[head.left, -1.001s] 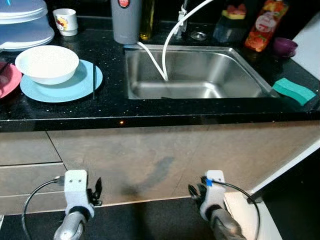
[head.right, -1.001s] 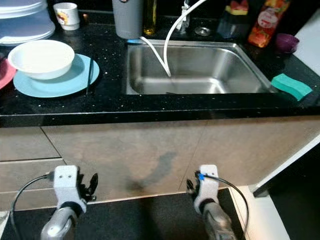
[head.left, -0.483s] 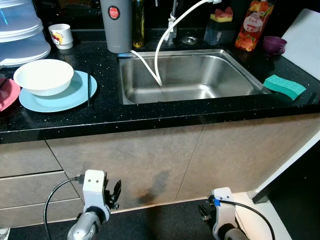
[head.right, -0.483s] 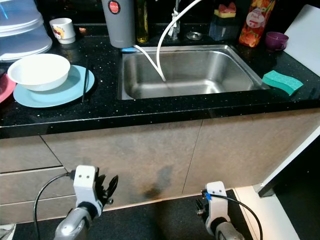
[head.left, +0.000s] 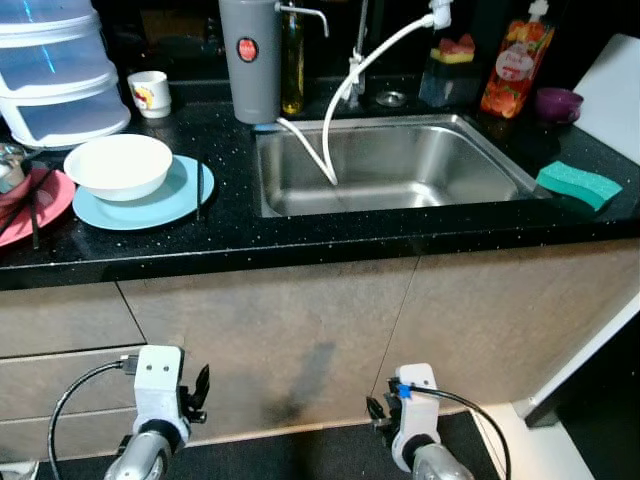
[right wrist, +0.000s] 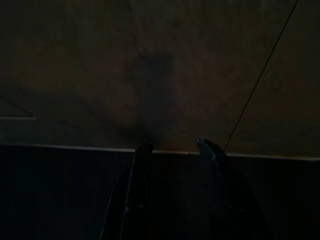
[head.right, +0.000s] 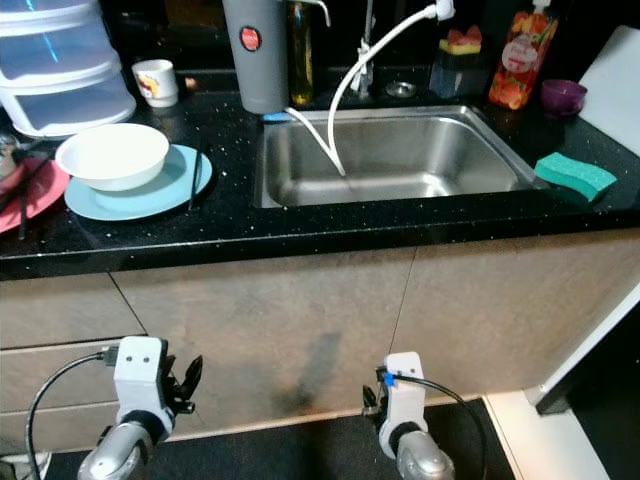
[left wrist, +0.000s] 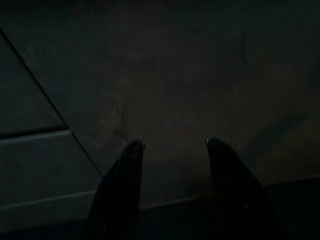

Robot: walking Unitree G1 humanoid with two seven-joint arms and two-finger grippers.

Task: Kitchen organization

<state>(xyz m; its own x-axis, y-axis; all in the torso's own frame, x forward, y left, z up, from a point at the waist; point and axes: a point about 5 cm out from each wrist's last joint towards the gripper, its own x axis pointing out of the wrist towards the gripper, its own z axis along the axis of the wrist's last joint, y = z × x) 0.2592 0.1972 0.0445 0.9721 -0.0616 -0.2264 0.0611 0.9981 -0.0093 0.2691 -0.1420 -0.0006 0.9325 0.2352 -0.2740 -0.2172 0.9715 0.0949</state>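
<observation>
The rectangular stainless-steel sink [head.left: 300, 190] is recessed into the black speckled countertop [head.left: 230, 225] and serves as the reference point.

A white flexible hose [head.left: 345, 95] curves down from the faucet area behind the sink into the basin. To the left of the sink, a white ceramic bowl [head.left: 118, 165] rests on a round light-blue plate [head.left: 170, 200], with a dark chopstick [head.left: 199, 188] lying across the plate's sink-side edge. Further left, a pink plate [head.left: 45, 205] sits at the counter edge. Behind these stand clear stacked plastic containers [head.left: 60, 90] and a small white printed mug [head.left: 151, 93]. A tall grey cylindrical canister [head.left: 250, 60] stands at the sink's rear left corner. To the right of the sink, a teal rectangular sponge [head.left: 578, 184] lies on the counter; behind the sink are an orange pouch bottle [head.left: 515, 70] and a purple cup [head.left: 556, 102].

Below the sink, both arms hang in front of the beige cabinet fronts [head.left: 300, 320]. The left gripper [left wrist: 172, 165] and right gripper [right wrist: 172, 160] each have their fingers spread apart, holding nothing.
</observation>
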